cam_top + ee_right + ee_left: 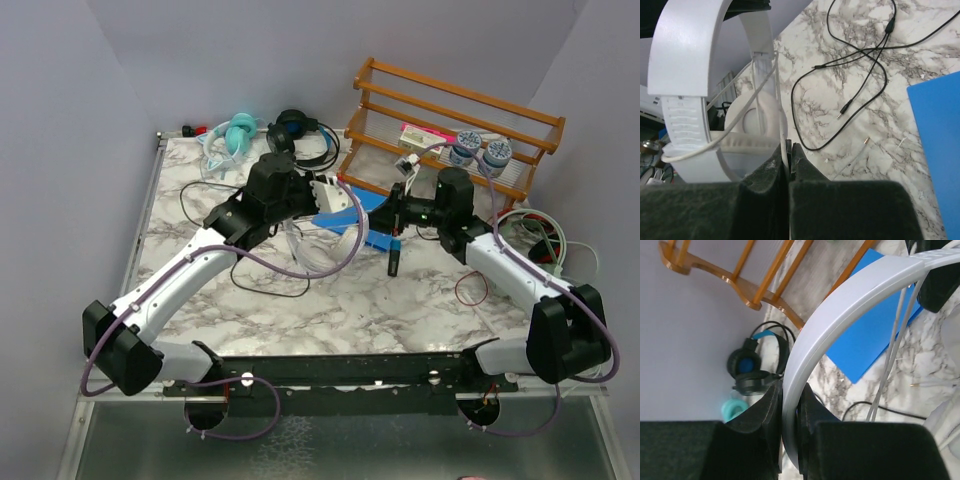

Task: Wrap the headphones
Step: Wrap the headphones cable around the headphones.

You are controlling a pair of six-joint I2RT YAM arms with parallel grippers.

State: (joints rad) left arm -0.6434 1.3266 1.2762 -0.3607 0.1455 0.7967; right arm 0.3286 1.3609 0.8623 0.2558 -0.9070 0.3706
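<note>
The white headphones (322,250) hang over the table's middle. My left gripper (790,401) is shut on their broad white headband (840,305); from above it (322,195) sits at the band's top. My right gripper (788,150) is shut on the thin white cable (781,117), just beside the white ear cup (750,120), and in the top view it (392,212) is to the right of the headset. The cable's gold plug (867,141) lies on the marble. The black and blue headphones (295,130) and the teal headphones (235,135) lie at the back left.
A blue flat pad (350,225) lies under the headset. A loose black cable (840,75) trails across the marble table (330,310). A wooden rack (455,120) stands at the back right. A red loop (470,290) lies near the right arm.
</note>
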